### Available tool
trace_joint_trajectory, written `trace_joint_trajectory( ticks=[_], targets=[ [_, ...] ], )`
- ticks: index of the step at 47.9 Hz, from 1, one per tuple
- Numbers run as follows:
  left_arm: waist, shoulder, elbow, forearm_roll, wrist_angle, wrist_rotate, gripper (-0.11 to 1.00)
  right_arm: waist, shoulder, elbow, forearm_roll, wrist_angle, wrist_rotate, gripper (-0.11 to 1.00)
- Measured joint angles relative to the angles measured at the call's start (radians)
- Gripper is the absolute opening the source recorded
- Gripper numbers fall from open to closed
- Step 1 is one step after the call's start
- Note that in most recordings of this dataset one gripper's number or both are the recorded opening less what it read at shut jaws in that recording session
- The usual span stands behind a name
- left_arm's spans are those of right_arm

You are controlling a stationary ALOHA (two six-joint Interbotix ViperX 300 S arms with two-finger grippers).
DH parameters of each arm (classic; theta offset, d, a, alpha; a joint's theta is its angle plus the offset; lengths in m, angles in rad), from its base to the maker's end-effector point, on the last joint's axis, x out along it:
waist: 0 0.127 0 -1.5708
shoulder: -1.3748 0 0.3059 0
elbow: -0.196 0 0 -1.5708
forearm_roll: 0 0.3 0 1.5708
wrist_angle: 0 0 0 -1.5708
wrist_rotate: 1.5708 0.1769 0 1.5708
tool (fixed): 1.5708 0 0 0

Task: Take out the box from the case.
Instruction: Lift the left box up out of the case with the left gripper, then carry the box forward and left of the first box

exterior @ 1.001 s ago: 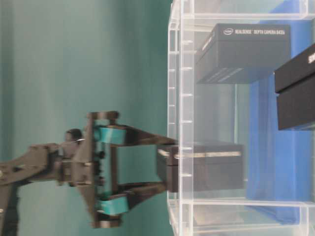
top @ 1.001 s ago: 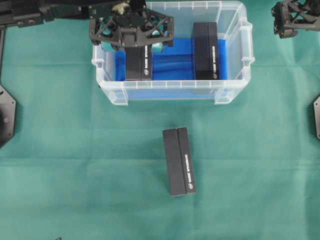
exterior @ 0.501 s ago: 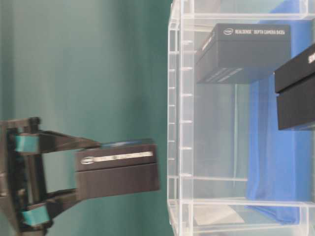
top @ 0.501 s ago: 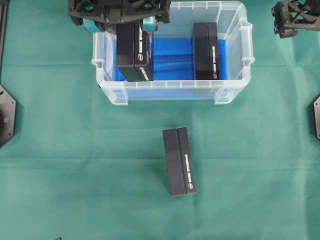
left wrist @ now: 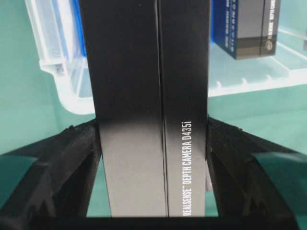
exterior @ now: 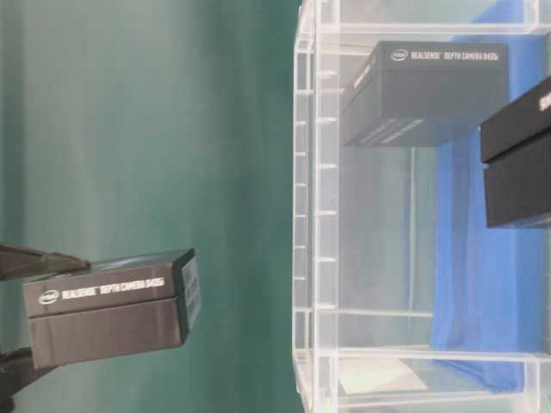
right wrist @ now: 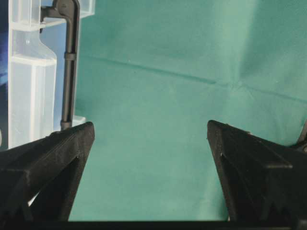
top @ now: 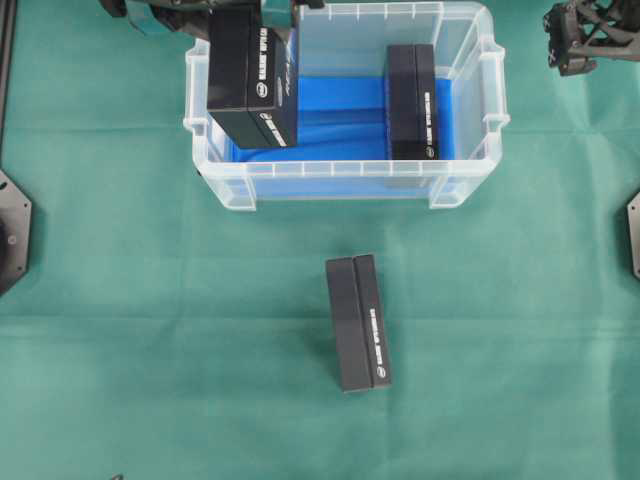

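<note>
Gripping black box (top: 252,72) above case (top: 470,175), left end effector (left wrist: 152,143)

Case (top: 470,170): translucent clear plastic, glossy, ribbed walls; blue lining on bottom. Held box (top: 252,75): matt black card, smooth, white print along side; faint sheen in wrist view. Bench (top: 150,330) cover: green cloth, matt, lightly creased. Left gripper (left wrist: 153,158) jaws: black plastic, rough layered texture, teal pads.
</note>
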Motion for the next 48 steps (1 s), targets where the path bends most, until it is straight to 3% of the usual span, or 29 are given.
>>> trace_joint_trajectory(
  ticks=[48],
  targets=[
    [0.002, 0.003, -0.002, 0.005, 0.011, 0.009, 0.6, 0.0, 0.0, 0.0, 0.0, -0.005, 0.0, 0.94]
  ],
)
